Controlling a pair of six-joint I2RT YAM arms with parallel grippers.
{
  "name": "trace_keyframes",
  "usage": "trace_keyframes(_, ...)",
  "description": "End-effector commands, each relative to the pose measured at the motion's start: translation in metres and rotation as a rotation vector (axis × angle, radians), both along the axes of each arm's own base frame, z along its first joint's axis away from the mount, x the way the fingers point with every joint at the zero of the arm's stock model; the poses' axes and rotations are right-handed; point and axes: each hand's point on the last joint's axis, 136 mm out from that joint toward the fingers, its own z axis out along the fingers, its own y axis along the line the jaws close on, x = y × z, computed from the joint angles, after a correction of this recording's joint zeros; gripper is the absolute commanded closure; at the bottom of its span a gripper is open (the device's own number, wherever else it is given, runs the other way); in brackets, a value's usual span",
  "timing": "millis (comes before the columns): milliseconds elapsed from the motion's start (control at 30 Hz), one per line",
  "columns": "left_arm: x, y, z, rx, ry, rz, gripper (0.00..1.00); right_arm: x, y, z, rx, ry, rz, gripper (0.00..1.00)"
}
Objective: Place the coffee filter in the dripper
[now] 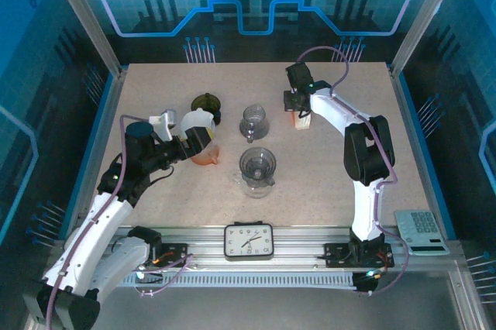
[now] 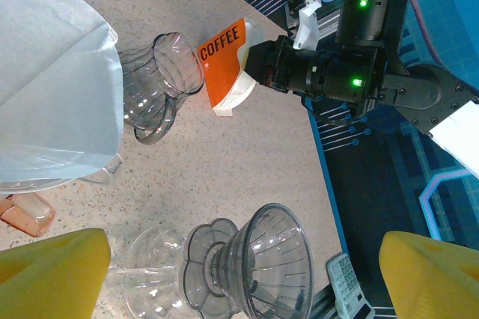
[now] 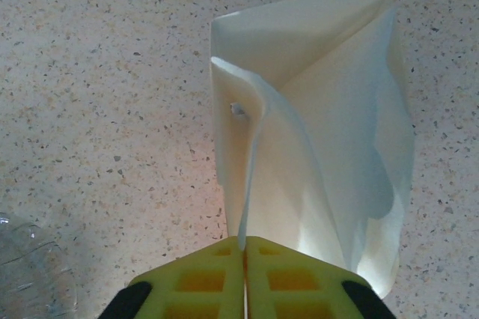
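- Black-framed analog clock (image 1: 249, 241) lies on the rail at the near edge. Not part of the task.
- Clear ribbed plastic cone dripper (image 1: 257, 163) stands mid-table on a clear base, mouth up and empty. The filter isn't in yet.
- Left gripper (image 1: 186, 144) is just left of the dripper. In the left wrist view its yellow fingers (image 2: 52, 270) are spread wide with nothing between them, so it's released.
- White paper coffee filter (image 2: 52, 87) sits right beside that gripper, off to one side of the finger gap. A pinkish-orange piece (image 2: 26, 214) is under it. Can't tell what props it up.
- Step in hand, as I judge it: get a grip on the filter.
  - Shift sideways so one paper wall sits between the fingers.
  - Pinch near the rim, lightly, since the paper crumples.
  - Carry it point-down over the dripper mouth and centre it.
  - Let go low. The plastic dripper looks light, so don't bump it.
- Clear plastic pitcher (image 1: 253, 121) stands just beyond the dripper. Keep the carry path short of it.
- Right gripper (image 3: 243, 248) is farther back, clenched on the top edge of the orange-and-white COFFEE bag (image 2: 224, 64), well apart from the dripper.
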Motion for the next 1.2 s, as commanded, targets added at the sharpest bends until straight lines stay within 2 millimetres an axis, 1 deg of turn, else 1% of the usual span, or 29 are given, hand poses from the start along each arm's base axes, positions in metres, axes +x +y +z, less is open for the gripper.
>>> trace_keyframes(0, 0.001, -0.001, -0.004, 0.021, -0.02, -0.01, 0.06, 0.005, -0.006, 0.006, -0.024, -0.017, -0.01, 0.94)
trace_keyframes(167, 0.001, -0.001, -0.004, 0.019, -0.019, -0.009, 0.06, 0.002, -0.004, 0.015, -0.028, -0.04, 0.0, 1.0)
trace_keyframes(300, 0.002, -0.001, -0.004, 0.018, -0.019, -0.01, 0.06, -0.005, 0.0, 0.025, -0.034, -0.059, 0.012, 1.0)
trace_keyframes(600, 0.001, -0.003, -0.004, 0.011, -0.016, -0.016, 0.06, -0.034, 0.006, 0.036, -0.012, -0.065, 0.02, 1.0)
trace_keyframes(700, 0.0, -0.003, -0.004, 0.008, -0.015, -0.017, 0.06, -0.047, 0.006, 0.037, -0.004, -0.057, 0.017, 1.0)
trace_keyframes(900, -0.002, -0.003, -0.002, 0.004, -0.016, -0.021, 0.06, -0.078, 0.003, 0.055, 0.002, -0.083, 0.024, 1.0)
trace_keyframes(1033, -0.004, -0.004, 0.003, -0.003, -0.031, -0.027, 0.05, -0.106, 0.002, 0.07, 0.024, -0.1, 0.04, 1.0)
trace_keyframes(1167, -0.007, -0.006, 0.009, -0.02, -0.045, -0.041, 0.05, -0.141, 0.005, 0.087, 0.071, -0.103, 0.076, 1.0)
